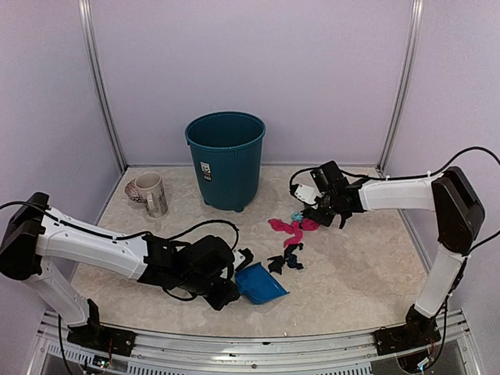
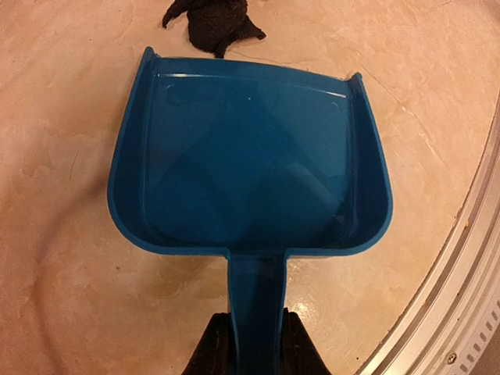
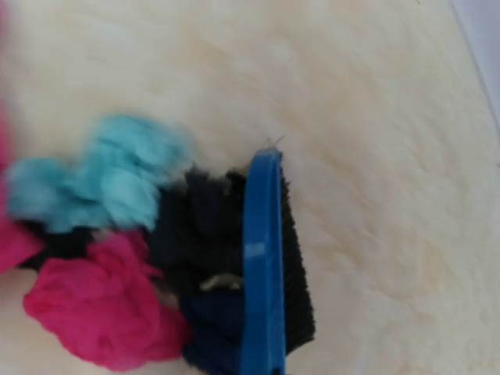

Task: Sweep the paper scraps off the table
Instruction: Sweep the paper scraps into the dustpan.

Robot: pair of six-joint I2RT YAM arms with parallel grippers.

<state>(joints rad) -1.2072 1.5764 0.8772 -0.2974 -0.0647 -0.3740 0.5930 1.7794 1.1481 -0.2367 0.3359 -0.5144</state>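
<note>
The left fingers (image 2: pixel 221 350) were clenched on the handle of the dustpan (image 2: pixel 250 172), which lay flat on the bench (image 2: pixel 62 297) ahead of them. The right fingers (image 1: pixel 322 209) were closed tight on the hand brush (image 3: pixel 262 266), and its bristles touched the paper scraps (image 3: pixel 101 312) just beside them. The white label on the bin (image 1: pixel 226 156) was too small to read.

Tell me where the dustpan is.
In the top view, the blue dustpan sits near centre, its handle in the left gripper, mouth facing the paper scraps.

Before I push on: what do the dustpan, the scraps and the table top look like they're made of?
The dustpan: moulded blue plastic, smooth and glossy with soft highlights. The paper scraps: crumpled matte tissue-like paper, probably, from the soft creased edges. The table: beige marble-patterned top, polished sheen; stone or laminate, cannot tell.
</note>
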